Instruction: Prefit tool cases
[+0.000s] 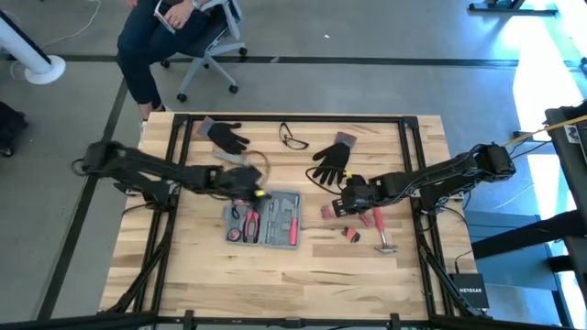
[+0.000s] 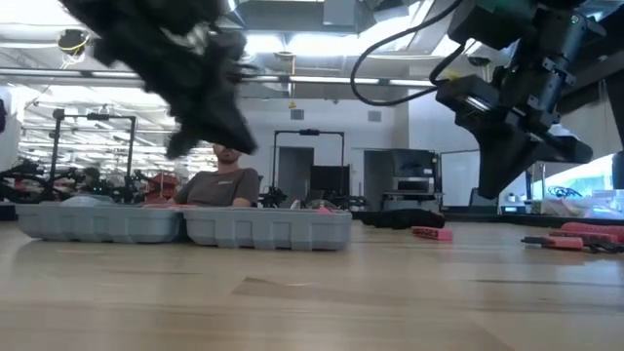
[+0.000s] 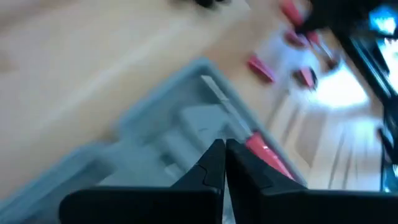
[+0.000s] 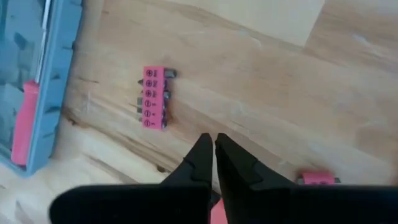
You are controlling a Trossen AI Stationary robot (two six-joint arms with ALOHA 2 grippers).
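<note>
overall light: bright, even, indoor; ceiling fixtures show as white patches along the top of the low view
glare: floor blown out at right edge of high view; white washout at upper right of left wrist view
shadows: soft and short on the bench [image 1: 183, 266] under both arms
motion blur: left wrist view smeared throughout, tool case [image 3: 168, 137] edges soft; left arm at upper left of low view streaked
focus: right wrist view sharp, wood grain and pink bit holder [image 4: 154, 97] crisp; near bench surface at bottom of low view soft
backlight: arms in low view read as dark silhouettes against the lit room
</note>
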